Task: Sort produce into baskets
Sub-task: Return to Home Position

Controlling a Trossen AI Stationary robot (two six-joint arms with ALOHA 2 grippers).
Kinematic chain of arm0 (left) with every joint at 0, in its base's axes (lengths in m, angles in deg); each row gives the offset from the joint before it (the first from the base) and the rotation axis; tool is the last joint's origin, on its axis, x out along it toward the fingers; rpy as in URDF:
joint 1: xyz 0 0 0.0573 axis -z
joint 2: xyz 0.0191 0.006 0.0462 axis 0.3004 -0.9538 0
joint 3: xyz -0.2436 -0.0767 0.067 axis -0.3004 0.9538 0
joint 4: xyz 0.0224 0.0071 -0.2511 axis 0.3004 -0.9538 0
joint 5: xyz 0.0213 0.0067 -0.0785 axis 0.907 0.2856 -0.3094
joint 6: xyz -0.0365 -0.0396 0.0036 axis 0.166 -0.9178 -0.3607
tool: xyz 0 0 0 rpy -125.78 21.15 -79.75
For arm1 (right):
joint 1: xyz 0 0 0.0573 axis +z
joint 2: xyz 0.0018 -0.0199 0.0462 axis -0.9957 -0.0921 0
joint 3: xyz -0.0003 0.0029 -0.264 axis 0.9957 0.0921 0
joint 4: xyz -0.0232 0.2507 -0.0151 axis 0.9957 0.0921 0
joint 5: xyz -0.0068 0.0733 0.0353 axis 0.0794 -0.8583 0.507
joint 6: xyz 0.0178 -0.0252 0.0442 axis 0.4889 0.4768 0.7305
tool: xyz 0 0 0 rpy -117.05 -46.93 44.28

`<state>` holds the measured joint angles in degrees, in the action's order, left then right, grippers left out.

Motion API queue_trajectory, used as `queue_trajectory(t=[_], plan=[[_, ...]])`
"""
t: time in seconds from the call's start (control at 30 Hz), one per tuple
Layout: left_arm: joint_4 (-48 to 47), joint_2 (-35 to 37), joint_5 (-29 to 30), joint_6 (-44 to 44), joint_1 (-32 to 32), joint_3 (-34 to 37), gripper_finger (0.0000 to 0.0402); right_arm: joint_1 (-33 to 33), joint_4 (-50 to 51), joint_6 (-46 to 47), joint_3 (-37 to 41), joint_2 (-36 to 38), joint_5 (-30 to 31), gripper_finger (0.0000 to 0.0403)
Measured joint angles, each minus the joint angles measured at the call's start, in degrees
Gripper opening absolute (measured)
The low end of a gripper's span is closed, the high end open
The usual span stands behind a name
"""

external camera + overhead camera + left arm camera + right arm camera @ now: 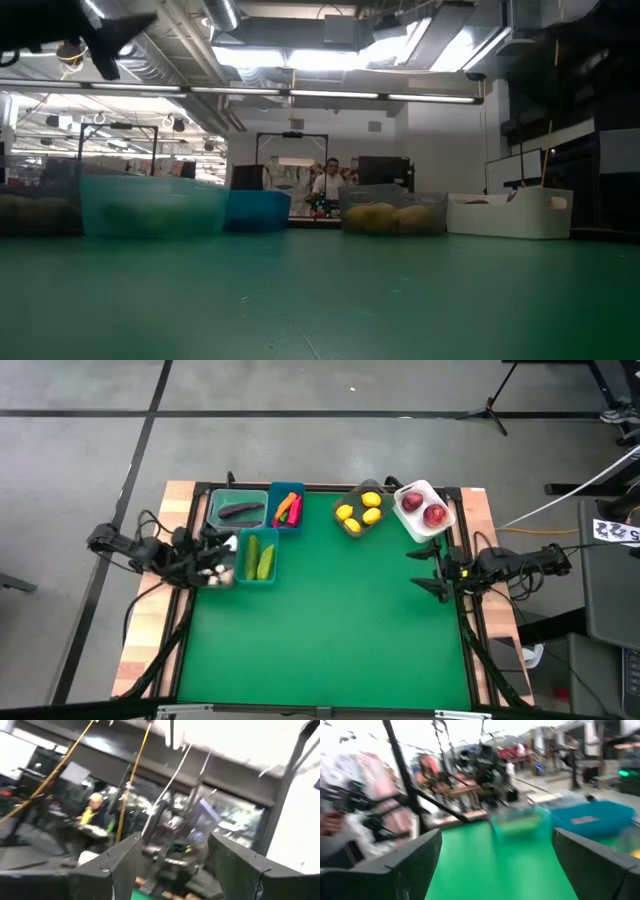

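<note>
Produce is pictured sorted along the far side of the green-matted counter [330, 630], with no loose piece seen on the open mat. A dark purple toy eggplant [240, 512] is held in a clear green plastic tub [212, 500]. An orange carrot [284, 508] and red-pink peppers [295, 512] are held in a blue plastic tub [273, 495], and green cucumbers [258, 558] in a teal plastic tub [276, 565]. Yellow lemons [371, 500] are held in a grey translucent tub [357, 490], and red apples [435, 515] in a white rectangular tub [443, 496].

White garlic bulbs [214, 572] are lodged in a dark translucent tub [226, 584] at the left edge, and the coming move is decided here. The left claw [175, 842] is seen over that tub, raised clear of it in the low view. Its fingers [120, 865] are spread with nothing between them, and its wrist camera is turned up towards the room.

The withdrawal to rest is judged to call for no further lift, only a slight shift to the right, the claw being high enough that the tub's rim and the teal tub just beside it are not clipped. The right claw [497, 837], likewise spread and empty, is placed near the right edge. It is pointed across the mat, close to the white tub, and little is asked of it.
</note>
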<state>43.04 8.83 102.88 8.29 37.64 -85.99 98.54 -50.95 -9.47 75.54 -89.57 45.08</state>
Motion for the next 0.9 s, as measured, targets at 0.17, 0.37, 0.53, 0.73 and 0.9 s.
queue_trajectory(t=[0.17, 0.37, 0.53, 0.73, 0.9], plan=[[-0.64, 5.75, 0.02, 1.04, 3.93, -1.63, 0.0226, 0.00, 0.13, -0.07, -3.80, 0.00, -2.76, 0.0376], [-5.51, 5.63, 0.91, 1.16, 6.66, -1.46, 0.0226, 0.02, 3.23, -1.37, -4.55, 0.00, -1.56, 0.0376], [-7.83, 5.63, 0.84, -2.00, 7.35, 1.87, 0.0226, 0.02, 6.98, -0.61, -3.90, 0.00, -1.65, 0.0376], [-15.13, 5.58, 0.33, -3.06, 7.50, 1.79, 0.0226, 0.00, 7.46, -0.54, 0.39, 0.00, 0.81, 0.0376], [-14.99, 5.60, -1.84, 0.58, 7.81, 1.79, 0.0226, 0.00, 5.39, -2.95, 1.73, -0.02, -0.83, 0.0376]])
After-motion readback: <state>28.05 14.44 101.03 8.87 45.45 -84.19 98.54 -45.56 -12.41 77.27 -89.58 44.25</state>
